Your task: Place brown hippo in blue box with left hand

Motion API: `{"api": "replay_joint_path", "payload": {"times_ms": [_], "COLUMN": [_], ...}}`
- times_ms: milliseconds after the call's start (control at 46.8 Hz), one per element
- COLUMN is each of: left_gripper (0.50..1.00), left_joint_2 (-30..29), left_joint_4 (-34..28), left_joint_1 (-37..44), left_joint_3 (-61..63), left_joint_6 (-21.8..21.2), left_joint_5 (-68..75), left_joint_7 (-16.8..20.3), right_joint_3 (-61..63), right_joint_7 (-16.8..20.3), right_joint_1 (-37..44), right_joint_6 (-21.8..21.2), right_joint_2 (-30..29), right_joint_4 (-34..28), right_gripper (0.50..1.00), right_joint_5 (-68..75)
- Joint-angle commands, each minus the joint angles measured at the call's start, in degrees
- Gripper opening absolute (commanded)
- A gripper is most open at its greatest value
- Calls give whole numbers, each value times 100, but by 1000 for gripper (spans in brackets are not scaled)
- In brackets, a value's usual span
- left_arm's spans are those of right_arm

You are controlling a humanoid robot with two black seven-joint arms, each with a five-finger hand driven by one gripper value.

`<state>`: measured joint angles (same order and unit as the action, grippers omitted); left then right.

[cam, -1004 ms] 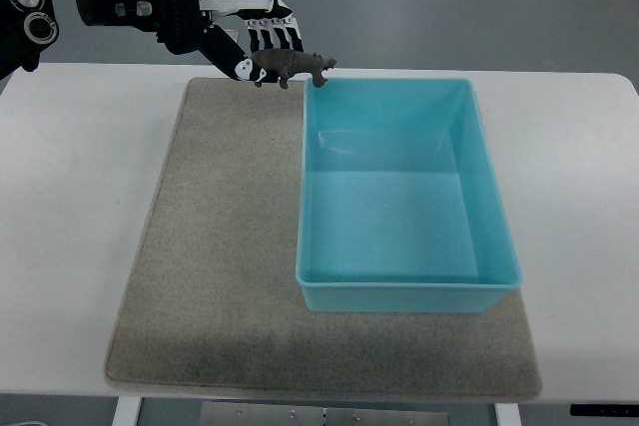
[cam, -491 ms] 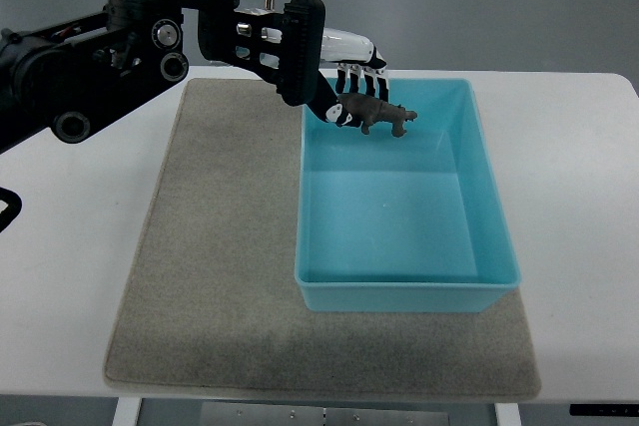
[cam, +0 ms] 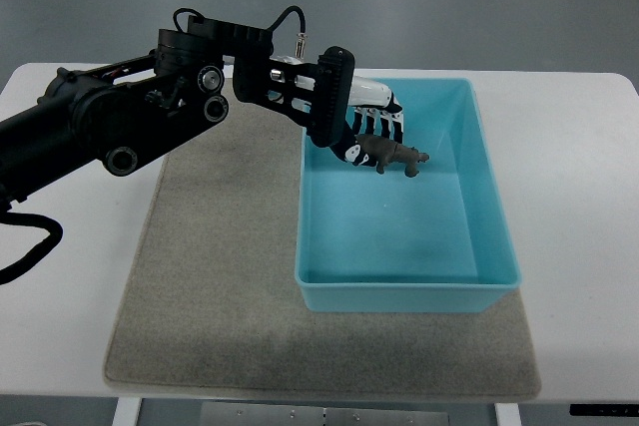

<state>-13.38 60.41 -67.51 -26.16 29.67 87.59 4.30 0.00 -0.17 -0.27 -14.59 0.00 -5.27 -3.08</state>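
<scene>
Brown hippo (cam: 392, 156) is clamped in the left robot hand (cam: 367, 135), now hanging over the far part of the blue box (cam: 492, 236), farther in and lower than half a second ago.

One camera only, set above my own side of the table (cam: 579, 197), looking steeply down. Mid-range: frame takes in the whole grey mat (cam: 210, 286) and blue box (cam: 404, 291). My left arm (cam: 110, 132) enters from picture-left.

Left robot hand (cam: 371, 139) clenched, arm outstretched
</scene>
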Motion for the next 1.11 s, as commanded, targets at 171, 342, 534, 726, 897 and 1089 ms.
{"api": "replay_joint_path", "payload": {"times_ms": [171,342,534,726,897,1089], "left_gripper": [535,848,994,994,994,994], "left_joint_2": [37,37,37,19,-60,-340], "left_joint_4": [-3,-3,-3,-3,-20,-134], "left_joint_1": [88,123,194,229,247,378], "left_joint_3": [-3,-55,-82,-135,-266,-495], "left_joint_6": [-5,-172,-866,-911,-911,-928], "left_joint_5": [4,-119,-303,-900,-1638,-2649], "left_joint_7": [1,18,27,18,1,-8], "right_joint_3": [0,0,0,0,0,0], "right_joint_7": [0,0,0,0,0,0], "right_joint_1": [0,0,0,0,0,0], "right_joint_6": [0,0,0,0,0,0], "right_joint_2": [0,0,0,0,0,0], "right_joint_4": [0,0,0,0,0,0], "right_gripper": [936,936,936,936,936,936], "right_joint_5": [0,0,0,0,0,0]}}
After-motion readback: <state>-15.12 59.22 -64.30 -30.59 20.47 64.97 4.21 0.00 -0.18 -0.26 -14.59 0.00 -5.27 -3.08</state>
